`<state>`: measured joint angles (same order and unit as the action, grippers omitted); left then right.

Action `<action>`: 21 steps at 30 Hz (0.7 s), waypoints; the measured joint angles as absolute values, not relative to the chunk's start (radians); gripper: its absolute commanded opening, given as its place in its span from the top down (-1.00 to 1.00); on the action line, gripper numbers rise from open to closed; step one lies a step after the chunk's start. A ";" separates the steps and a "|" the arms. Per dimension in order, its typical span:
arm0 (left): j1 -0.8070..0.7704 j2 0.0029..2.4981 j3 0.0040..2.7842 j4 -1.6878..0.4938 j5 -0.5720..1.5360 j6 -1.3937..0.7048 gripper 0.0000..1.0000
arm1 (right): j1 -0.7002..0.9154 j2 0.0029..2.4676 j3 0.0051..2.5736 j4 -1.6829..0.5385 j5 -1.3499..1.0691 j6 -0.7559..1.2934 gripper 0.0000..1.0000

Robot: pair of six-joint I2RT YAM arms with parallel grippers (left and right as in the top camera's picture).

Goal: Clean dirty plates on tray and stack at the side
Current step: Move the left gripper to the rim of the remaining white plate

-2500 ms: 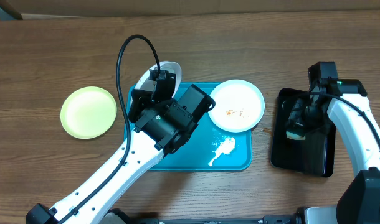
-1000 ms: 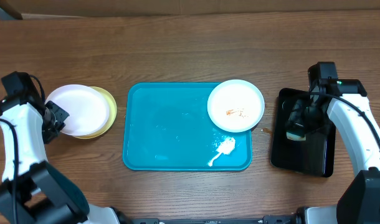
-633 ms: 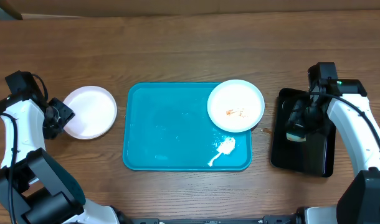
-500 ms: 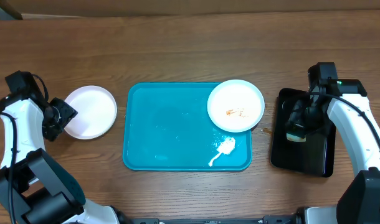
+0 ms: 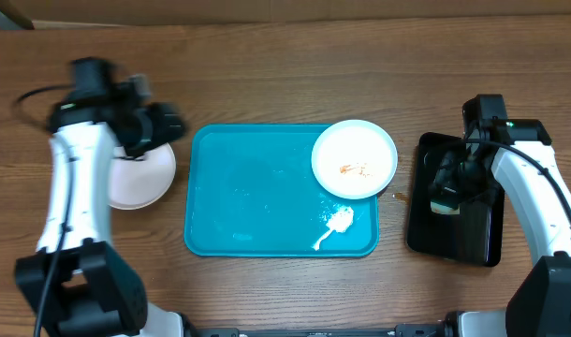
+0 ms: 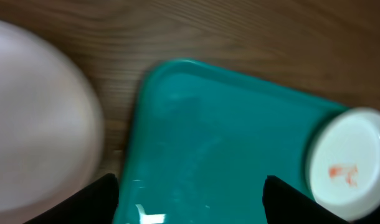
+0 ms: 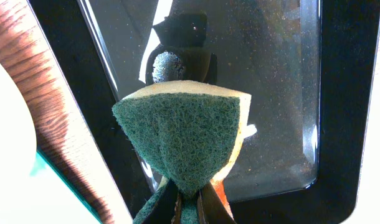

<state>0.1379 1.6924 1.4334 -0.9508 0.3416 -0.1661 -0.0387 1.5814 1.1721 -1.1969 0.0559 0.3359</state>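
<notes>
the large turquoise rectangular plastic tray (image 5: 267, 206) lies mid-table. a round white plate with orange smears (image 5: 354, 159) rests on its far right corner, overlapping the rim. a second round white plate (image 5: 145, 178) lies on a light green plate just left of the tray. the left gripper (image 6: 190, 190) hangs near that plate (blurred overhead), jaws wide apart and empty. the right gripper (image 7: 189, 208) is clamped on a green-and-yellow scouring sponge (image 7: 184, 137) over the glossy black tray (image 5: 454, 243). a white foam patch (image 5: 335, 225) marks the turquoise tray.
</notes>
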 measured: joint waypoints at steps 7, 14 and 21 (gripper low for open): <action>-0.134 1.708 1.433 -0.861 0.369 -0.096 -0.62 | -0.039 1.581 1.172 -1.195 0.056 0.336 0.91; -0.299 1.822 1.434 -0.721 0.371 -0.085 -0.61 | -0.039 1.581 1.172 -1.193 0.056 0.336 0.91; -0.395 1.972 1.433 -0.576 0.371 -0.074 -0.45 | -0.039 1.581 1.172 -1.194 0.056 0.336 0.91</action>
<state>-0.3950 1.9720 1.4334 -0.5758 0.3714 -0.0742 -0.0387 1.5814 1.1721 -1.1942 0.0563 0.3363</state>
